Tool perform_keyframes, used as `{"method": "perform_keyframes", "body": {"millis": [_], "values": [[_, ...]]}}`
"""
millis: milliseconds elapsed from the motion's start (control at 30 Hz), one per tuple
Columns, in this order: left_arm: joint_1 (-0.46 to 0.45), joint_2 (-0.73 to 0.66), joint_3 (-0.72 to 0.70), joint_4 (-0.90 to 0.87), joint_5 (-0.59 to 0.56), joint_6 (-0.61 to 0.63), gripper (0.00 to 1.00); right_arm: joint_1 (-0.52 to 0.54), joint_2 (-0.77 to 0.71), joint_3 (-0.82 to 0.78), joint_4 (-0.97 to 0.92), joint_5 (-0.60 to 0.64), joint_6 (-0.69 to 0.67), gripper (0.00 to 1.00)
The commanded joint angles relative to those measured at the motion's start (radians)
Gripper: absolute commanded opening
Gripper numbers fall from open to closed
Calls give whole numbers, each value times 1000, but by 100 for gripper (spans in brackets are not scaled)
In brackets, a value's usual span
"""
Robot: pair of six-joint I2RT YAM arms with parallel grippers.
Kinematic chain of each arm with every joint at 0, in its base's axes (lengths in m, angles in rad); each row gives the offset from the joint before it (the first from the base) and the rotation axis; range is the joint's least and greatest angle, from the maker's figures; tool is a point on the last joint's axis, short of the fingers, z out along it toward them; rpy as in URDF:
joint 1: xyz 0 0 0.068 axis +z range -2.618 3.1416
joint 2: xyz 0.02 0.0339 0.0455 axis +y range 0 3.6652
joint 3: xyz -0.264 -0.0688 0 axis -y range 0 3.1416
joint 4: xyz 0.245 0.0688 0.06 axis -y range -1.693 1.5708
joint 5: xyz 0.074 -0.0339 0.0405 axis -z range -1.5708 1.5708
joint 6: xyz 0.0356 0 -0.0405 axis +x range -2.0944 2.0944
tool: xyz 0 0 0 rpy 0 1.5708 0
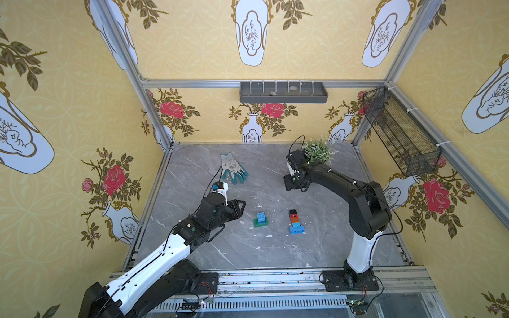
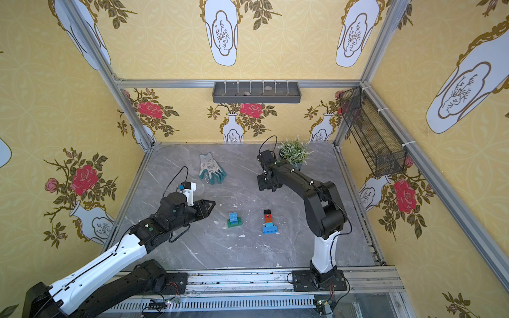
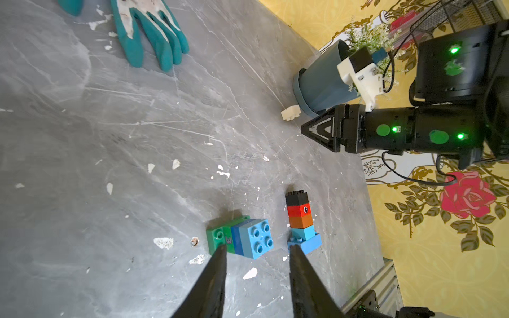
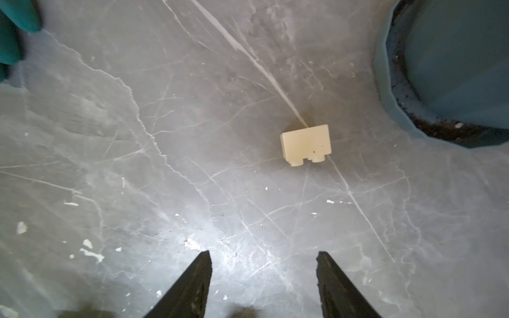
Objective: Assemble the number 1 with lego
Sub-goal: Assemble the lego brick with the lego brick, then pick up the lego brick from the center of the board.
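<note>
A green brick (image 3: pixel 219 238) shows a 3. Left hand (image 3: pixel 258 247) and right hand (image 4: pixel 263 253) are parted, empty. A white brick (image 4: pixel 305 146) lies near a pot (image 4: pixel 440 68).

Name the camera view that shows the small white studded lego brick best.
The right wrist view: the small white studded lego brick lies on its side, large and unobstructed, with its studs visible. The left wrist view shows it small, beside the blue plant pot. In both top views the right arm hides it.

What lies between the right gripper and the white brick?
Only bare tabletop with a few white flecks, seen in the right wrist view: the right gripper is open, apart from the white brick.
</note>
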Motion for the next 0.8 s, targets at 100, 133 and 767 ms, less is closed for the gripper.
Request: {"method": "perform_keyframes", "body": {"millis": [100,133,767], "values": [[9,-10,-26,17,-41,0,39,-57,62,33,-6,34,-123,66],[10,-9,-27,22,-42,-2,38,-70,72,39,-3,23,-132,66],[53,47,-16,67,-27,-7,38,-104,245,193,-7,-25,-208,55]]}}
